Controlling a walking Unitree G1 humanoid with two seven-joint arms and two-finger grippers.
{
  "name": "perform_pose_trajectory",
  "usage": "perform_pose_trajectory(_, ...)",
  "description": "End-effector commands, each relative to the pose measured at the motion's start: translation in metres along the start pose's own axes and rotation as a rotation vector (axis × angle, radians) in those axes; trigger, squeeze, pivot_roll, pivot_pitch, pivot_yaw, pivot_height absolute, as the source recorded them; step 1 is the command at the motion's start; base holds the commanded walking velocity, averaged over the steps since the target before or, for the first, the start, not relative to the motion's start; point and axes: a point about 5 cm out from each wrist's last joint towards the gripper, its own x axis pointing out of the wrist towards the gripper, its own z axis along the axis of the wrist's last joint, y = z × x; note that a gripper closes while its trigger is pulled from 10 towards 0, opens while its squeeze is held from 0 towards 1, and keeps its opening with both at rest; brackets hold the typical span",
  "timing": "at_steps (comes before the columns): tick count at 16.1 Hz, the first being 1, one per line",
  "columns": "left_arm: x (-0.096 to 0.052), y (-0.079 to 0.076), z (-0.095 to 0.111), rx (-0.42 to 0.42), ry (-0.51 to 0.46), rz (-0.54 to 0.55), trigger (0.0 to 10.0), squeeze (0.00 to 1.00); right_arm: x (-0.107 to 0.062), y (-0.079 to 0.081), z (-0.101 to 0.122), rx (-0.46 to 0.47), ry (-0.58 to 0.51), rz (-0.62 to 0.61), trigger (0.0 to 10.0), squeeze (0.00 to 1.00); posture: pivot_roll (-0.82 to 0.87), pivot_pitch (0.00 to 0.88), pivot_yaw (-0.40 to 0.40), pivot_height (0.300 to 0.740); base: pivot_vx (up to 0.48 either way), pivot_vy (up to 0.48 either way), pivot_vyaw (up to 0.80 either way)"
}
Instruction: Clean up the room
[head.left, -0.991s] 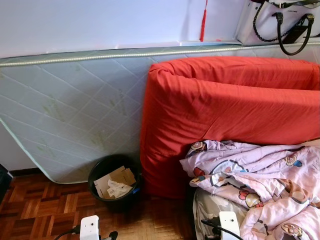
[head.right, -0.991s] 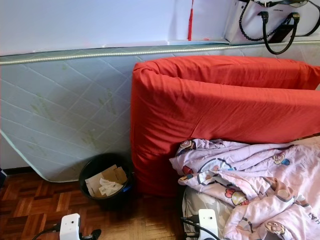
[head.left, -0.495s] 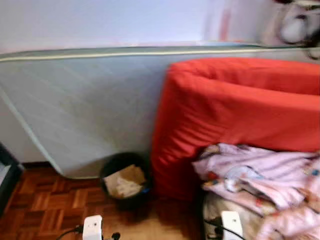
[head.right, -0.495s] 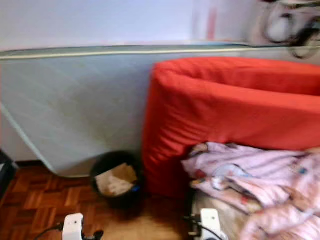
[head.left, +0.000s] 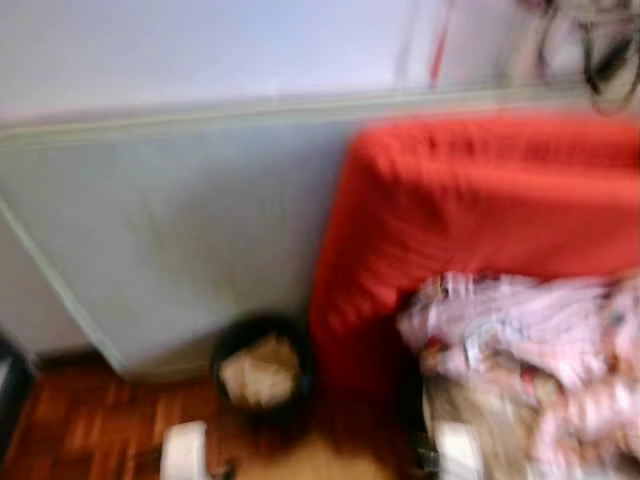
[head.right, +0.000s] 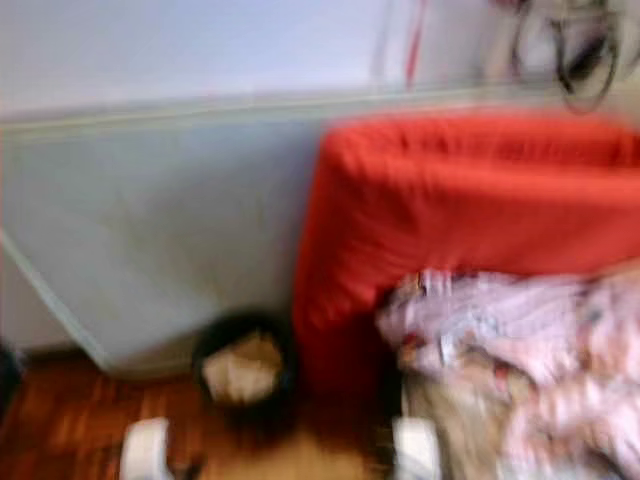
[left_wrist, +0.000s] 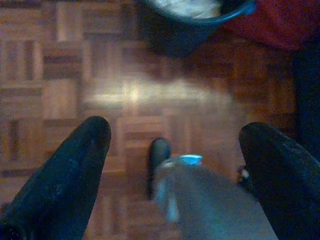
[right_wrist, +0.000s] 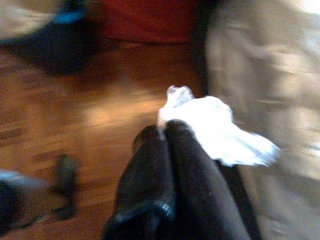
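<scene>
No writing or label can be read here, because the head views are blurred. Our right gripper (right_wrist: 167, 132) has its two black fingers pressed together on a white crumpled tissue (right_wrist: 215, 127). The tissue sticks out past the fingertips, and we cannot tell its long axis, since it is only a loose wad. It hangs above the wooden floor (right_wrist: 100, 115), near the edge of the bed (right_wrist: 265, 75). Our left gripper (left_wrist: 175, 145) is spread wide with nothing between its fingers, over the same parquet floor.

A black bin (head.left: 262, 365) stands on the floor, against the pale mattress (head.left: 180, 230) that leans on the wall and just beside the red mattress (head.left: 480, 210). Inside the bin we see light brown and white scraps, perhaps paper or cardboard. A pink patterned blanket (head.left: 520, 330) lies crumpled on the bed in front of the red mattress. A bag (head.right: 570, 45) with dark handles stands at the upper right.
</scene>
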Motion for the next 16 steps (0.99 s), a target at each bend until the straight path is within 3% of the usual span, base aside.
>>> perform_pose_trajectory(1, 0.0001, -0.0040, -0.0034, -0.012, 0.014, -0.006, 10.0, 0.00, -0.0004, -0.0084, 0.0043, -0.001, -0.020, -0.016, 10.0, 0.00, 0.05, 0.000, -0.015, 0.740, 0.000, 0.322, 0.00)
perform_pose_trajectory(4, 0.0000, -0.0039, -0.0034, -0.016, 0.013, -0.006, 10.0, 0.00, -0.0004, -0.0077, 0.0044, -0.007, -0.020, -0.011, 10.0, 0.00, 0.05, 0.000, -0.016, 0.740, 0.000, 0.320, 0.00)
perform_pose_trajectory(7, 0.0000, -0.0033, -0.0033, -0.018, 0.014, -0.003, 10.0, 0.00, -0.0004, -0.0073, 0.0038, -0.002, -0.018, -0.014, 10.0, 0.00, 0.05, 0.000, -0.016, 0.740, 0.000, 0.000, 0.00)
perform_pose_trajectory(16, 0.0000, -0.0029, -0.0031, -0.018, 0.014, -0.002, 10.0, 0.00, -0.0006, -0.0080, 0.0030, -0.003, -0.014, -0.015, 10.0, 0.00, 0.05, 0.000, -0.015, 0.740, 0.000, 0.480, 0.00)
